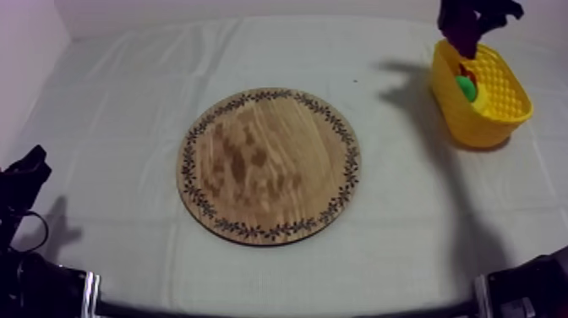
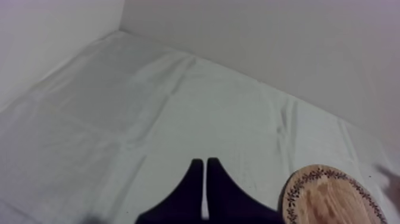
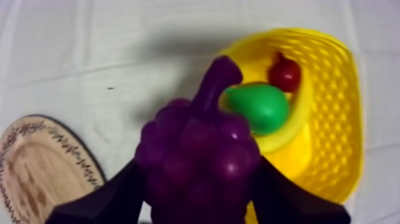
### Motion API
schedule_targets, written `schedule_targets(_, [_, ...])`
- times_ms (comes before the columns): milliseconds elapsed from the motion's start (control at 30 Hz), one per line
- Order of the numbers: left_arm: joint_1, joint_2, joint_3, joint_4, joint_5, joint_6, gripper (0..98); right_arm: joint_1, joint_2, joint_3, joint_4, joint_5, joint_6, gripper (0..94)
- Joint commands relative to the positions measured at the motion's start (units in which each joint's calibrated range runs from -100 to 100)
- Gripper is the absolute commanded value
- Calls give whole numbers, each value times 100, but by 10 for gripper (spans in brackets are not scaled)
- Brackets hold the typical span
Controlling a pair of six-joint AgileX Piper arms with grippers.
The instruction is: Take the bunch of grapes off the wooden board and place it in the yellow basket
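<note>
Grapes [image 3: 196, 149] sat clamped in right gripper [image 3: 197, 199], held above yellow basket [image 3: 336, 125]; left gripper [image 2: 206, 176] fingers lay pressed together, holding nothing.

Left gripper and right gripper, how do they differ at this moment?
The left gripper is shut on nothing, fingers together as a narrow wedge; the right gripper is shut on the bunch of grapes. The left gripper sits low, apart from the wooden board; the right gripper hangs by the yellow basket. Both have black fingers.
</note>
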Motion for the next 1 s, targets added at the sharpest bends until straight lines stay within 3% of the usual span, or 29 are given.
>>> schedule_targets(0, [2, 1, -4, -2, 2, -2, 0, 205, -19, 41, 31, -53, 45, 383])
schedule_targets(300, [2, 1, -4, -2, 2, -2, 0, 626, -73, 292, 206, -139, 119, 386])
schedule_targets(967, [2, 1, -4, -2, 2, -2, 0, 786, 898, 819, 281, -706, 170, 407])
